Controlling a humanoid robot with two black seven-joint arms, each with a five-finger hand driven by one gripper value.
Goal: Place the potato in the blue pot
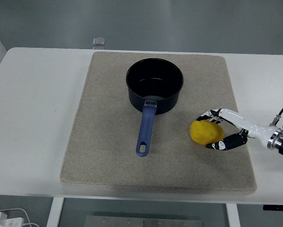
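One right hand (pixel 223 130) curled around the yellow potato (pixel 207 132) on the mat (pixel 103 142), beside the blue pot (pixel 154 85).

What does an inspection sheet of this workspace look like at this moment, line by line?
Surface: white table with a beige mat on it.
Job's things: yellow potato lying on the mat, right of the blue pot; the pot is empty, its handle pointing to the near edge.
Clutter: small clear object at the far edge of the table.
Grippers: right hand has its fingers curled around the potato from the right; a firm grasp cannot be confirmed. Left hand: nothing seen.
Cables: one black cable at the right wrist; white cable below the table, bottom left.
Surroundings: grey floor; no person seen.
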